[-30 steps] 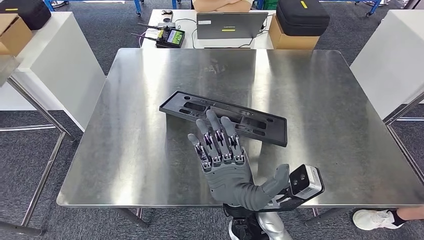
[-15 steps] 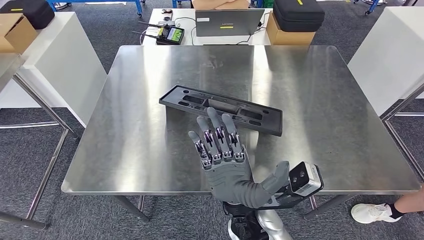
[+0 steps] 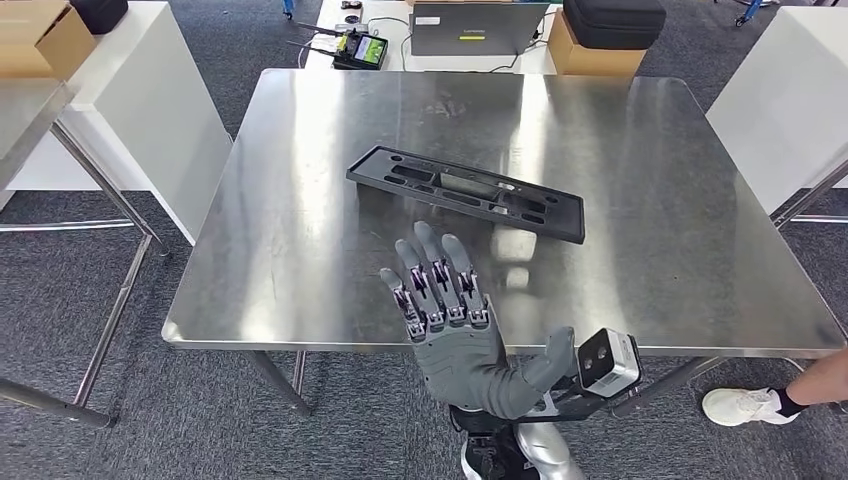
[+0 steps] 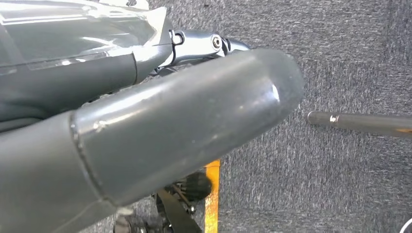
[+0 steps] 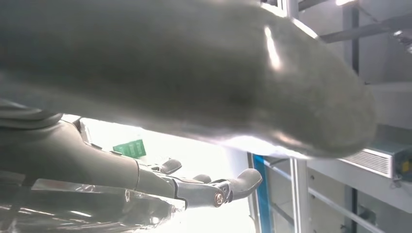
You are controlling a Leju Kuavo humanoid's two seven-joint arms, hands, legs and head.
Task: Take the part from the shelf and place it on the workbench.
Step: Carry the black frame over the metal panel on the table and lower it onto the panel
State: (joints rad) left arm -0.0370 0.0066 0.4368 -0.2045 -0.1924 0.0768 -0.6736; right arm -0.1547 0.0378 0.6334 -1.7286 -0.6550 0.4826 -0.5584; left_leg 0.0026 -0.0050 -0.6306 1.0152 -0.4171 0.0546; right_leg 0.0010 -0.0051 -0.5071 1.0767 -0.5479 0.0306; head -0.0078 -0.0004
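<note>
Grey and open, the right hand [image 3: 448,318] is raised, palm facing me, over the near edge of the workbench [image 3: 300,250], its dark fingers [image 3: 432,270] stretched forward and slightly apart, the thumb [image 3: 552,358] jutting out to the side. It holds nothing. A small boxy camera [image 3: 607,363] sits at its wrist. In the right wrist view the thumb [image 5: 194,73] looms large and blurred across the frame, with the fingers [image 5: 214,187] extended beyond it and nothing between them.

Just ahead of the fingertips, apart from them, lies the part [image 3: 466,192]: a long, flat black plastic panel with slots and recesses, resting on the steel top near its middle and angled so that its left end sits farther from the robot than its right end.

The left hand [image 4: 145,126] shows in the left wrist view as a thick grey thumb and a grey cover over grey carpet [image 4: 350,58]; its fingers are hidden, so I cannot tell whether it is open or closed. A metal bar [image 4: 362,122] crosses the carpet nearby.

Beyond the workbench stands a white table with a laptop [image 3: 478,27], a small device with a green screen [image 3: 360,48], a cardboard box [image 3: 590,55] and a black case [image 3: 614,20] on top of it. White tables [image 3: 130,110] flank the bench. A person's white shoe [image 3: 745,405] rests on the carpet at the near right.
</note>
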